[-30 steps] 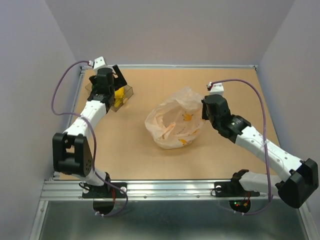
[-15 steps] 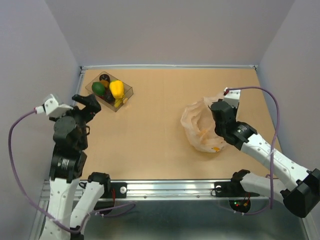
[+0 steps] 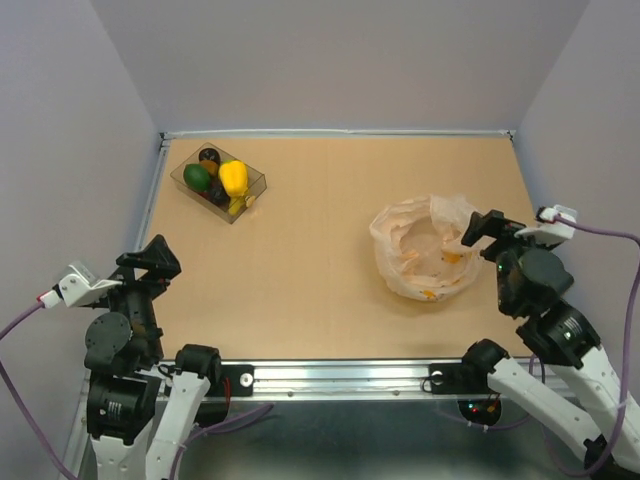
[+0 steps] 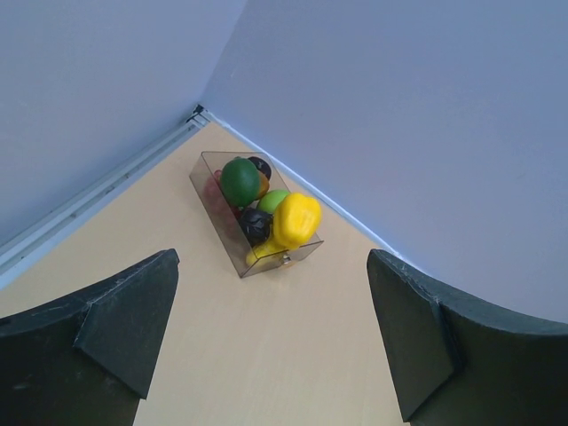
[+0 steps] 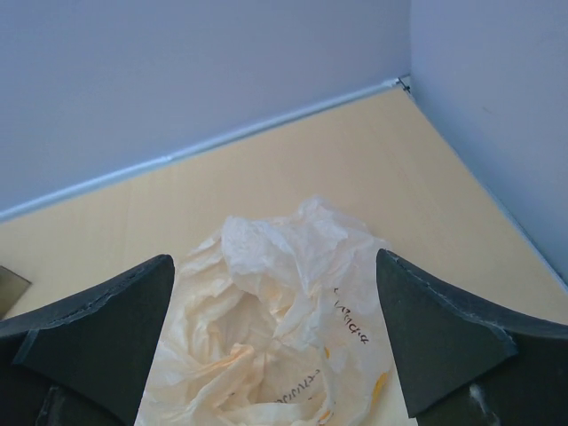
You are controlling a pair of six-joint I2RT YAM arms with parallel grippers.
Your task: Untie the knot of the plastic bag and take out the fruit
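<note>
The plastic bag point(image 3: 425, 250) lies crumpled on the right of the table, its mouth gaping upward; the knot does not show in any view. My right gripper point(image 3: 482, 234) hovers open just right of the bag point(image 5: 284, 319), touching nothing. The fruit sits in a clear tray point(image 3: 254, 188) at the back left: a yellow one point(image 3: 233, 178), a dark green oval point(image 3: 197, 177) and a bright green one point(image 4: 275, 200). My left gripper point(image 3: 150, 268) is pulled back at the near left. It is open point(image 4: 275, 355) and empty, looking toward the tray point(image 4: 275, 257).
A black round piece point(image 4: 256, 224) lies among the fruit in the tray. Grey walls close in the table on the left, back and right. A metal rail point(image 3: 330, 375) runs along the near edge between the arm bases.
My right gripper dragged the bag to the right, then opened, let it go and backed off. My left arm withdrew from the tray to the near left corner.
</note>
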